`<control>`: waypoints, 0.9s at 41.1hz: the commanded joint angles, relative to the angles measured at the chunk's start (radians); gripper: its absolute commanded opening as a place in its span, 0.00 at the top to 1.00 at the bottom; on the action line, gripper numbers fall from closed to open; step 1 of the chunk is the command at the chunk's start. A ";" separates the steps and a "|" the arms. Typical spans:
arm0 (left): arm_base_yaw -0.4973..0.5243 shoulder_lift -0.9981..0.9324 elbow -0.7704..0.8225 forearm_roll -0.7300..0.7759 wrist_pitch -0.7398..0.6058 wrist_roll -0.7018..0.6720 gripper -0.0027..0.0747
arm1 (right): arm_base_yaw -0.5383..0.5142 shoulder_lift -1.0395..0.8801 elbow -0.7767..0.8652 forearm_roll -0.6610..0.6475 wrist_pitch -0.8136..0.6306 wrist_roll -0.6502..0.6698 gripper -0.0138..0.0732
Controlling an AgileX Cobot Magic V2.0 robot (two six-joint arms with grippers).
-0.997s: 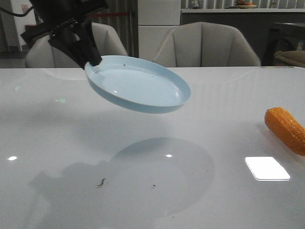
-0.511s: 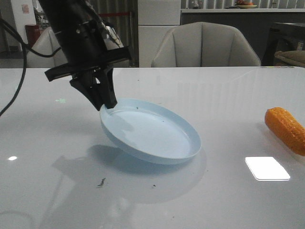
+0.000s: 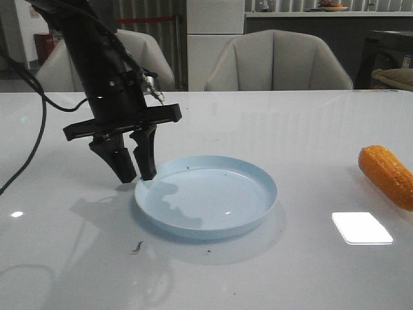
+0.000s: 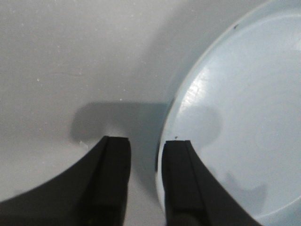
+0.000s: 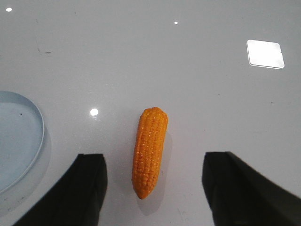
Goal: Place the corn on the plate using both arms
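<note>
The pale blue plate (image 3: 213, 200) lies flat on the white table, at the centre. My left gripper (image 3: 138, 177) stands at its left rim, fingers slightly apart, one outside the rim and one just over it. In the left wrist view the gripper (image 4: 146, 141) shows a clear gap, with the plate (image 4: 244, 103) beside the inner finger. The orange corn (image 3: 387, 174) lies on the table at the far right. In the right wrist view my right gripper (image 5: 155, 157) is wide open above the corn (image 5: 150, 150), which lies lengthwise between the fingers. The plate's edge (image 5: 16, 141) shows there too.
Two grey chairs (image 3: 277, 61) stand behind the table's far edge. A bright square light reflection (image 3: 361, 227) lies on the table near the corn. A few dark specks (image 3: 137, 246) lie in front of the plate.
My left arm lowered the tilted plate from the air onto the table. The plate now lies flat, and the left fingers have parted from its rim. The corn has not moved.
</note>
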 commanded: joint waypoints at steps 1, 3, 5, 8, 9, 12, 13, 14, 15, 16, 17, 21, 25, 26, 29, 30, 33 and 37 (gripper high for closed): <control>-0.009 -0.066 -0.065 -0.012 0.012 -0.011 0.53 | 0.000 -0.007 -0.035 -0.007 -0.068 -0.005 0.22; -0.007 -0.070 -0.100 -0.014 0.025 -0.003 0.53 | 0.000 -0.007 -0.035 -0.007 -0.068 -0.005 0.22; -0.007 -0.074 -0.138 -0.014 0.025 0.023 0.54 | 0.000 -0.007 -0.035 -0.007 -0.068 -0.005 0.22; -0.007 -0.088 -0.230 0.009 0.037 0.039 0.54 | 0.000 -0.007 -0.035 -0.007 -0.068 -0.005 0.22; -0.007 -0.095 -0.259 0.022 0.042 0.041 0.54 | 0.000 -0.007 -0.035 -0.007 -0.068 -0.005 0.22; -0.005 -0.113 -0.363 0.059 0.063 0.056 0.54 | 0.000 -0.007 -0.035 -0.007 -0.068 -0.005 0.22; -0.005 -0.121 -0.407 0.071 0.076 0.069 0.54 | 0.000 -0.007 -0.035 -0.007 -0.068 -0.005 0.22; -0.005 -0.127 -0.452 0.091 0.096 0.078 0.54 | 0.000 -0.007 -0.035 -0.007 -0.067 -0.005 0.22; -0.005 -0.133 -0.483 0.121 0.096 0.078 0.54 | 0.000 -0.007 -0.035 -0.007 -0.067 -0.005 0.22; -0.005 -0.143 -0.511 0.135 0.096 0.078 0.54 | 0.000 -0.007 -0.035 -0.007 -0.067 -0.005 0.22; -0.005 -0.153 -0.542 0.163 0.096 0.078 0.54 | 0.000 -0.007 -0.035 -0.007 -0.067 -0.005 0.22; -0.005 -0.213 -0.611 0.224 0.096 0.078 0.54 | 0.000 -0.007 -0.035 -0.007 -0.067 -0.005 0.22; -0.005 -0.293 -0.618 0.256 0.096 0.078 0.54 | 0.000 -0.007 -0.035 -0.007 -0.064 -0.005 0.22; -0.005 -0.318 -0.618 0.266 0.096 0.078 0.54 | 0.000 -0.007 -0.035 -0.007 -0.060 -0.005 0.22; -0.005 -0.385 -0.604 0.322 0.096 0.078 0.54 | 0.000 -0.007 -0.035 -0.007 -0.049 -0.005 0.22; -0.005 -0.408 -0.593 0.344 0.096 0.078 0.54 | 0.000 -0.007 -0.035 -0.007 -0.042 -0.005 0.22; -0.005 -0.518 -0.535 0.441 0.096 0.056 0.54 | 0.000 -0.007 -0.035 -0.007 -0.011 -0.005 0.22; -0.005 -0.683 -0.359 0.537 0.096 0.025 0.54 | 0.000 -0.007 -0.035 -0.007 0.048 -0.005 0.22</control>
